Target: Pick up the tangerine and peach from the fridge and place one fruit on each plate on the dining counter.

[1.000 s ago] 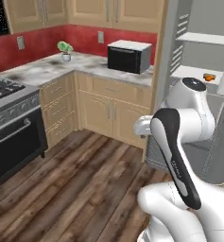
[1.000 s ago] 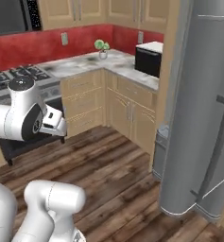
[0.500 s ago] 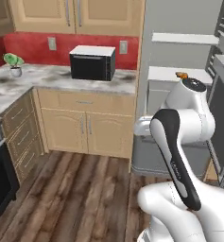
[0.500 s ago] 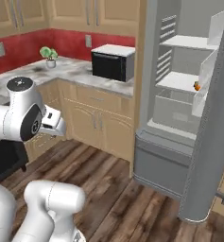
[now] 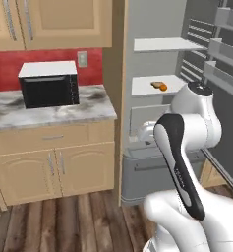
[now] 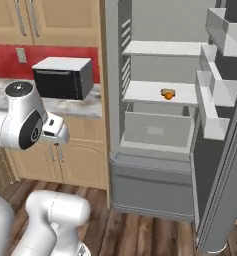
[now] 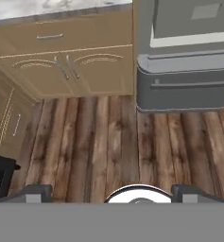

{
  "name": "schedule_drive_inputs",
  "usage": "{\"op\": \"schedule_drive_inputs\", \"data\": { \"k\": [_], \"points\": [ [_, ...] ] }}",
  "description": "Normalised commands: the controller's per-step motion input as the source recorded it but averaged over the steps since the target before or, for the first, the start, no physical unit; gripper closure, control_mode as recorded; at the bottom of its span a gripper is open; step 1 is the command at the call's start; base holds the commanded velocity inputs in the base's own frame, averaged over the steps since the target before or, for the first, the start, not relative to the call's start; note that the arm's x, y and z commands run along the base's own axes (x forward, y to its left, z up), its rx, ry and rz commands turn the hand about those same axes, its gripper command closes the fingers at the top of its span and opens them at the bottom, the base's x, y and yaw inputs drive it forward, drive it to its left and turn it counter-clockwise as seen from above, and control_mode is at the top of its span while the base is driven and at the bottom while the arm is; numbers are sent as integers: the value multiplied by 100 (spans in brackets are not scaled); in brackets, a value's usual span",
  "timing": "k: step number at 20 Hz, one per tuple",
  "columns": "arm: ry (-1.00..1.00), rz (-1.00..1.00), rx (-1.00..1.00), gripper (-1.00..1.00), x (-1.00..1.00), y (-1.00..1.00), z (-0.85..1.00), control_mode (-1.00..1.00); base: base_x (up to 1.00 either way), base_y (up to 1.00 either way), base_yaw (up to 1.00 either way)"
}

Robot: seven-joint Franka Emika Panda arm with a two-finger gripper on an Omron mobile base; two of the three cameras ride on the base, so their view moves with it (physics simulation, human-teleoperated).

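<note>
The fridge (image 6: 150,185) stands open, with white shelves, a pale drawer and a grey lower front (image 7: 184,80). On its middle shelf lies the tangerine (image 6: 169,95), a small bright orange ball (image 5: 163,87). A darker, brownish fruit touching it looks like the peach (image 6: 164,91) (image 5: 156,84); it is too small to be sure. My gripper (image 6: 60,135) hangs well left of the fridge, about waist high, pointing down at the wooden floor. Its fingertips (image 7: 38,193) stand wide apart with nothing between them. The plates and the dining counter are out of view.
The fridge door (image 6: 220,100) with grey racks swings out on the right. Left of the fridge are a black microwave (image 5: 49,83) on a marbled worktop (image 5: 54,115) and tan cupboards (image 5: 54,165). A black oven corner (image 7: 0,175) sits low left over the wood floor (image 7: 108,137).
The whole picture has slid left, so the base has turned toward the fridge, which now sits centre and close. The arm keeps the same pose and the gripper stays open.
</note>
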Motion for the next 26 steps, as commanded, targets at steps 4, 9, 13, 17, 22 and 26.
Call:
{"op": "schedule_drive_inputs", "data": {
  "k": [4,9,13,17,22,26],
  "points": [
    [0,0,0,-100,0,0,0,100,100,-48,-46],
    [0,0,0,-100,0,0,0,100,97,-42,-39],
    [0,0,0,-100,0,0,0,100,46,-1,-27],
    [0,0,0,-100,0,0,0,100,13,0,-26],
    [0,0,0,-100,0,0,0,100,4,-1,-37],
    [0,0,0,-100,0,0,0,100,78,-12,-20]
  ]
}}
